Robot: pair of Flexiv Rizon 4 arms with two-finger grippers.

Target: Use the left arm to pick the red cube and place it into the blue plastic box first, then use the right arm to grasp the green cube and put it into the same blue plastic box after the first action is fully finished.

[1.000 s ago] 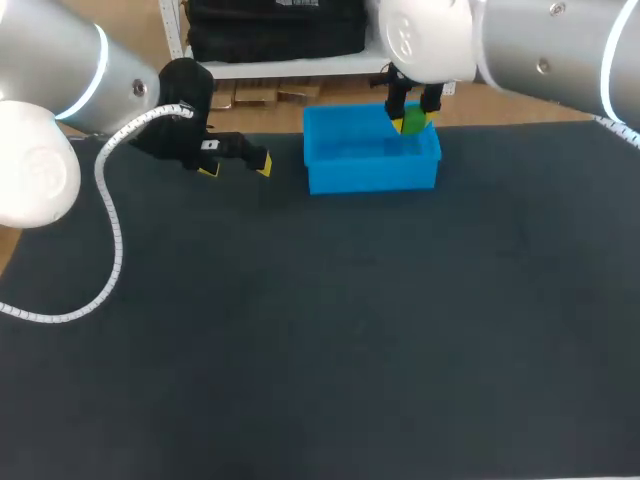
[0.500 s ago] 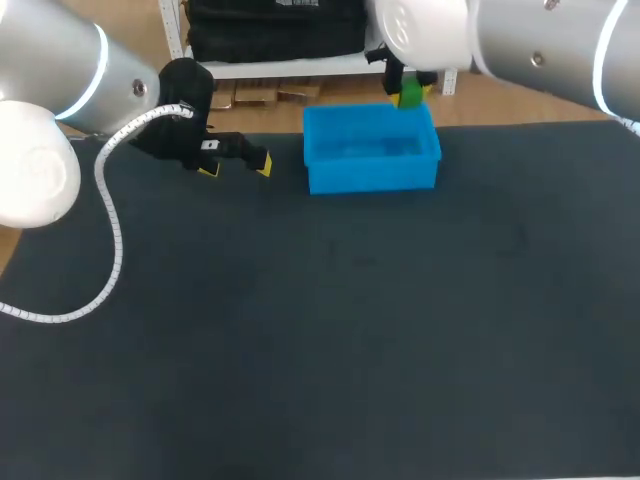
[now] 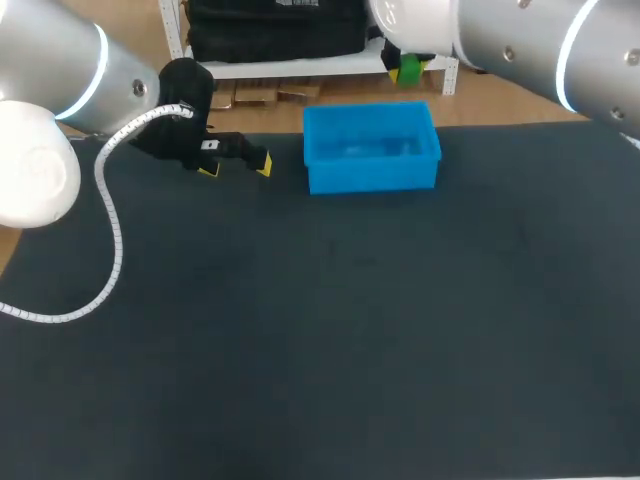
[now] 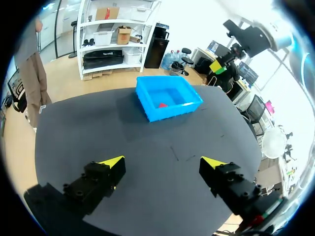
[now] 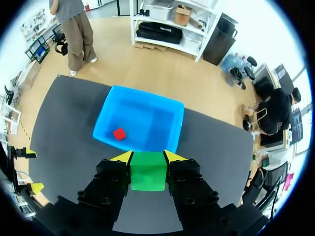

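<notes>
Green cube (image 5: pixel 147 172): clamped between the fingers of the right gripper (image 5: pixel 147 158), held in the air over the box.
Red cube (image 5: pixel 119 133): seen lying on the floor inside the box.
Box (image 3: pixel 370 172): blue, set at the far side of the table (image 3: pixel 350 330).
Left gripper (image 4: pixel 162 163): fingers spread wide, nothing held, positioned beside the box and apart from it.

- Table (image 3: pixel 330 350): dark charcoal top, matte, with no pattern to be made out. It takes up most of the head view.
- Far edge runs straight across the head view; the left edge cuts in at a slant.
- Surface tone is mostly even, a shade paler toward the near side.
- Faint scuff marks (image 4: pixel 179 153): a few thin, short lines near mid-table, seen from the left wrist view.
</notes>
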